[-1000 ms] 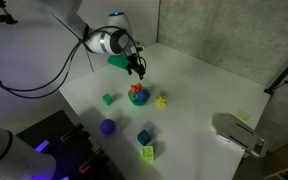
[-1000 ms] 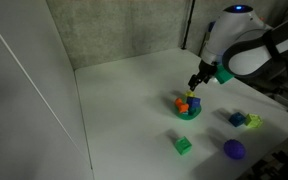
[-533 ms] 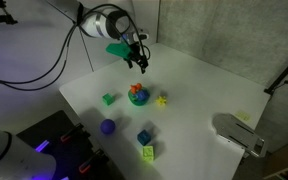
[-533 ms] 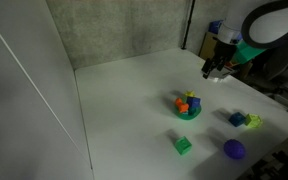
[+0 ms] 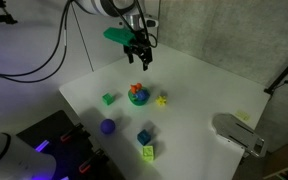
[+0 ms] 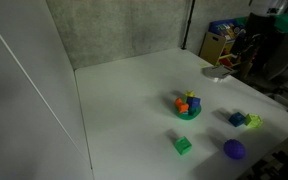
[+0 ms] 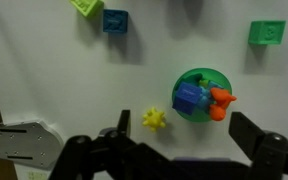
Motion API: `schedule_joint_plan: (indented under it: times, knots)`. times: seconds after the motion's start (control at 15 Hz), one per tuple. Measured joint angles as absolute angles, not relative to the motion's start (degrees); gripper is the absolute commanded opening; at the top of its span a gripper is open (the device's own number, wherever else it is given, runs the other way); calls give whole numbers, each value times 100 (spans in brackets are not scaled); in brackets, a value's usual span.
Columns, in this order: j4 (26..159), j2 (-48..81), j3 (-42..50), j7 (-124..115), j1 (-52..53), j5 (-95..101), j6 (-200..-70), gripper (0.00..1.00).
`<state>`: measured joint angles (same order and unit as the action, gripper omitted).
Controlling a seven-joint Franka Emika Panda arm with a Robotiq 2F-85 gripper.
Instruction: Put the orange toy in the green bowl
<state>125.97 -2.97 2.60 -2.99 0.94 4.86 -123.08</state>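
The orange toy (image 7: 220, 102) lies in the green bowl (image 7: 206, 73), leaning on its rim next to a blue block (image 7: 189, 97) that is also inside. Both exterior views show the bowl (image 5: 137, 101) (image 6: 187, 114) with the orange toy (image 5: 137, 89) (image 6: 193, 98) in it. My gripper (image 7: 181, 140) is open and empty, high above the table, with the bowl below and between its fingers. In an exterior view it (image 5: 139, 58) hangs well above the bowl.
A yellow star toy (image 7: 155, 119) (image 5: 162, 100) lies close to the bowl. A green block (image 7: 267, 32) (image 5: 108, 99), a blue cube (image 7: 115, 20) (image 5: 144, 137), a yellow-green block (image 5: 148, 153) and a purple ball (image 5: 108, 127) are scattered on the white table.
My gripper has risen from just above the bowl to well above the table, open. The orange toy stays in the bowl.
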Motion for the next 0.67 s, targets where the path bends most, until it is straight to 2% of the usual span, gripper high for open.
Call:
schedule_joint_plan:
  times: [0.4,0.67]
  knots:
    - [12133,-1065,354,-185,-145,409,-10863,100]
    - [11952,-1205,408,-175,-206,408,-10505,100]
